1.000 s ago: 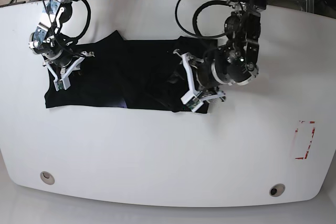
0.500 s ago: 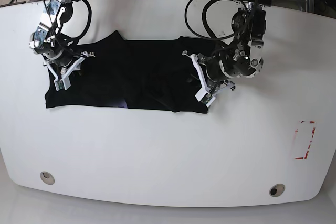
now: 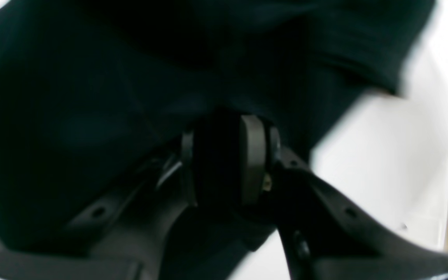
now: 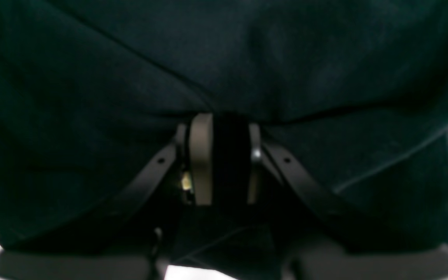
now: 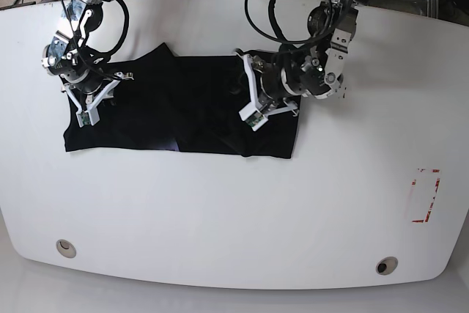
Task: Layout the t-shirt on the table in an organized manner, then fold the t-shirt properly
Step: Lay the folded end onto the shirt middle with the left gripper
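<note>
T-shirt (image 5: 183,111): spread flat, black, on the table (image 5: 234,210) toward its far edge.
Left gripper (image 5: 248,91): clamped on a fold of shirt fabric.
Right gripper (image 5: 89,104): pinching cloth near the shirt's end.

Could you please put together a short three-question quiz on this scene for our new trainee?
1. True or false: the t-shirt lies wholly on the table.
2. The red tape rectangle in the base view is: A) under the shirt, B) on the right, apart from the shirt, C) beside a grommet hole.
3. What does the left gripper pinch?

Key: 1 true; 2 B; 3 black shirt fabric.
</note>
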